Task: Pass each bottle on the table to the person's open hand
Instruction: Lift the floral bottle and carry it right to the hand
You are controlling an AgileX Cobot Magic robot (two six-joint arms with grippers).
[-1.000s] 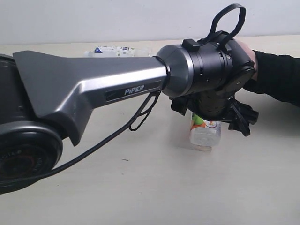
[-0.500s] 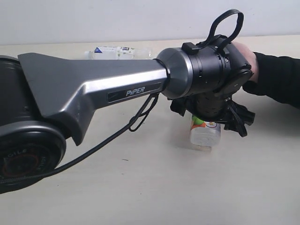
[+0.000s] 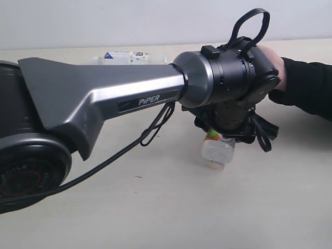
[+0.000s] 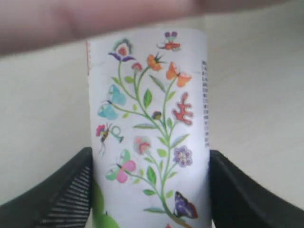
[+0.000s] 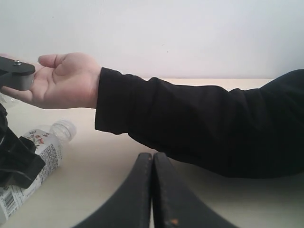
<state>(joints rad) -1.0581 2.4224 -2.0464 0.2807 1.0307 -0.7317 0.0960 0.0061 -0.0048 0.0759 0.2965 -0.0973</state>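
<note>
Left claw (image 4: 149,159) pinching the floral bottle (image 4: 147,95) by its sides, bottle tilted, low over the bench (image 3: 155,207); the open hand (image 5: 57,80) sits palm up just beyond; right claw (image 5: 152,161) pressed together, another bottle (image 5: 45,149) lying on the bench nearby.

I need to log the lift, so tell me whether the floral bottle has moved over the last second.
Yes. The floral bottle has tilted and its base has swung left, toward the dark speck on the table.
</note>
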